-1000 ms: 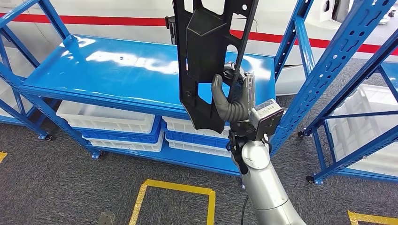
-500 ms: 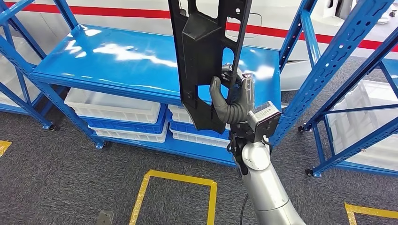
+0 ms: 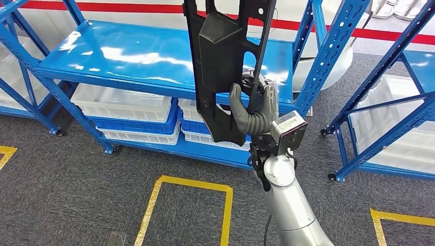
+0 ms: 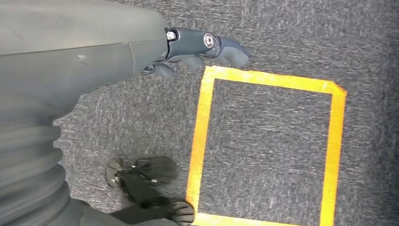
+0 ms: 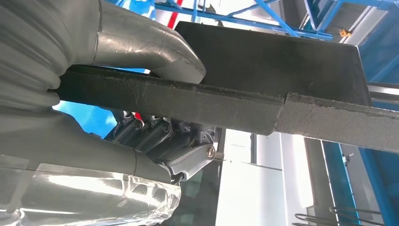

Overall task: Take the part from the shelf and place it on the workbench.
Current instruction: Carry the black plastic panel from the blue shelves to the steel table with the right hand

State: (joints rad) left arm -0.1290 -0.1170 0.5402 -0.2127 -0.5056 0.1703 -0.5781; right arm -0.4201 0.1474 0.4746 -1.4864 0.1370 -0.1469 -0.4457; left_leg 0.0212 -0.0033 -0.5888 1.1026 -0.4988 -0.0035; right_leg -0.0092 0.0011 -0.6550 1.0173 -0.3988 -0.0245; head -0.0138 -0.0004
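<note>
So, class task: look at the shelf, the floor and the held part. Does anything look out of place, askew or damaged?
Nothing stands out. The right hand grips the black part upright, the white bins sit squarely under the blue shelf.

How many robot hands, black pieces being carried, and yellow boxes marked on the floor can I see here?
Robot hands: 2, the left hand and the right hand
Large black plastic frame part, gripped by the right hand: 1
Yellow tape outlines on the grey carpet: 3
Total: 6
</note>
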